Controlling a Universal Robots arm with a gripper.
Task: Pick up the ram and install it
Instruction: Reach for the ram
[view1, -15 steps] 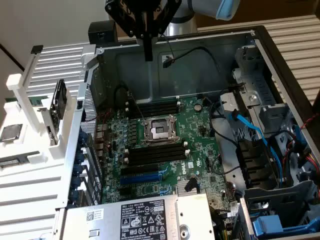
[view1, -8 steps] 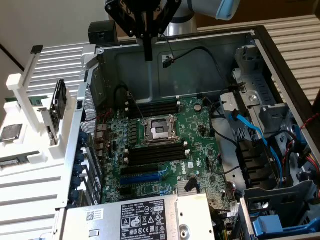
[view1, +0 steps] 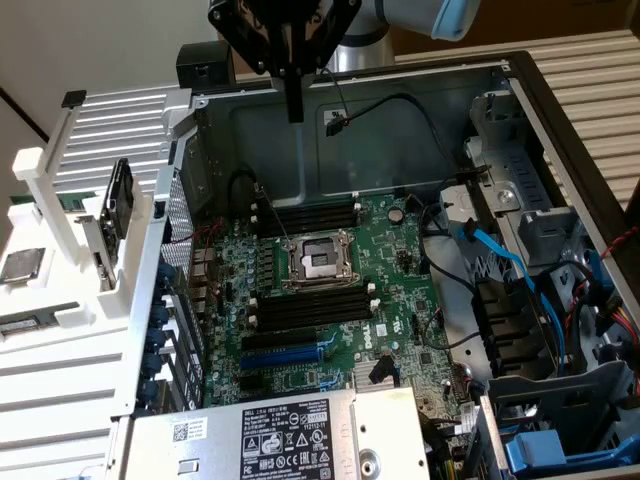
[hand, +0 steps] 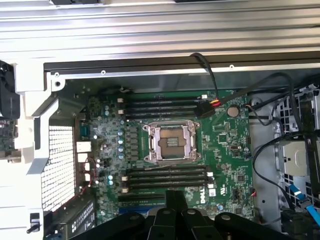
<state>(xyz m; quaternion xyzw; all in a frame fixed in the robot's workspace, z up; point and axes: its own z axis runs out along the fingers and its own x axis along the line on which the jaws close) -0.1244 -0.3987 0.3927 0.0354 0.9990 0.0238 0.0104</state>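
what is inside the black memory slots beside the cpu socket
Nothing visible: the memory slots on both sides of the cpu socket look empty, with no green stick seated. In the wrist view a black cable connector covers one end of one bank, hiding that bit.

The closed gripper (view1: 294, 110) hangs above the motherboard (view1: 400, 275).

The ram (view1: 25, 323) is a long, narrow, thin stick with a pale label. It lies flat in a groove of the white rack (view1: 70, 350), cut off by the frame edge. It is well apart from the gripper (view1: 293, 100), lower than it and toward the exterior view's left, and nothing touches it.
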